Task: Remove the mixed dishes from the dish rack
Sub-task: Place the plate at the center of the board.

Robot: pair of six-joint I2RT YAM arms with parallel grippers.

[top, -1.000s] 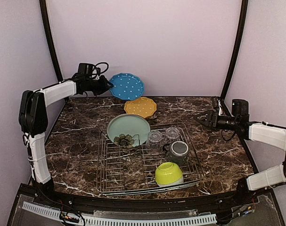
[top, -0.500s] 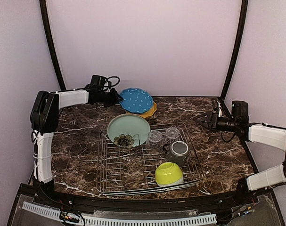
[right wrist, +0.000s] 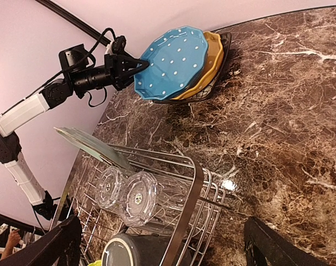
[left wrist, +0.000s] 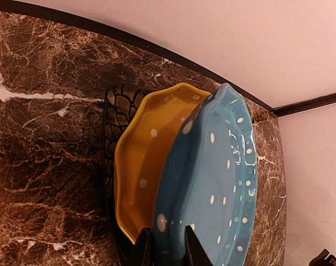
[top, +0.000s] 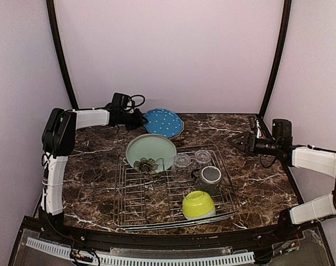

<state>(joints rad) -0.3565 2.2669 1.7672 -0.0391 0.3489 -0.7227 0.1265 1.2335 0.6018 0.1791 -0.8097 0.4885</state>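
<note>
Dish rack (top: 129,213): nearest, holding the lime-green bowl (top: 198,204), dark grey mug (top: 210,177), two clear glasses (top: 182,162) and the pale teal plate (top: 151,149), which stands on edge.
Right gripper (top: 239,137): spread wide and holding nothing, hovering over the marble table (top: 90,166) just right of the rack.
Left gripper (top: 140,118): pinched onto the rim of the dotted blue plate (left wrist: 212,183).
Blue plate, place: beyond the rack at the back wall, over the yellow plate (left wrist: 140,160), which lies on a black patterned plate (left wrist: 113,111).
Blue plate, pose: tilted, held rim raised, opposite rim seemingly down on the yellow one. Its face points up and towards the right arm. It is round and scalloped, so no real long axis.
Risk, drop: letting go at this tilt would probably slap it flat and chip the rims.
Risk, slide: it sits off-centre on the stack, so it may skid towards the wall.
Risk, grip: a thin hold on one edge could let it pivot.
</note>
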